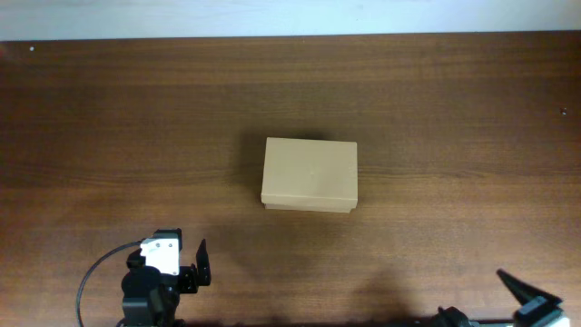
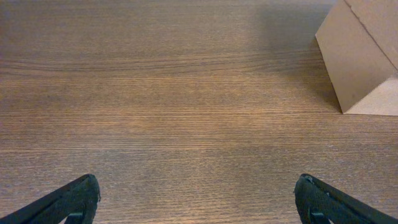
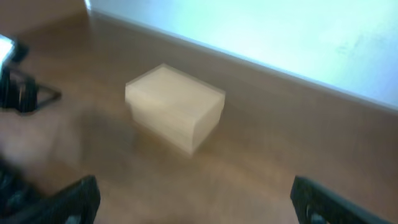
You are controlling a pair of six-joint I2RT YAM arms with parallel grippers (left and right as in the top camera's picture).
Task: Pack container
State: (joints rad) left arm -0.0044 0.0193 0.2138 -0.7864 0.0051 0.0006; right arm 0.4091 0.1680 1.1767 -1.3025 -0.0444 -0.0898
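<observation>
The container (image 1: 310,175) is a plain tan cardboard box with its lid shut, standing in the middle of the wooden table. Its corner shows at the top right of the left wrist view (image 2: 364,53), and it shows blurred in the right wrist view (image 3: 175,107). My left gripper (image 1: 186,257) is open and empty near the front edge, left of the box; its fingertips frame bare wood (image 2: 198,199). My right gripper (image 1: 526,298) is open and empty at the front right corner; bare wood also lies between its fingers (image 3: 194,199). No blue case is in view.
The dark wooden table (image 1: 454,109) fills the overhead view, with a pale wall strip along its far edge. The left arm's cable (image 1: 95,272) loops at the front left. The left arm appears at the left edge of the right wrist view (image 3: 18,81).
</observation>
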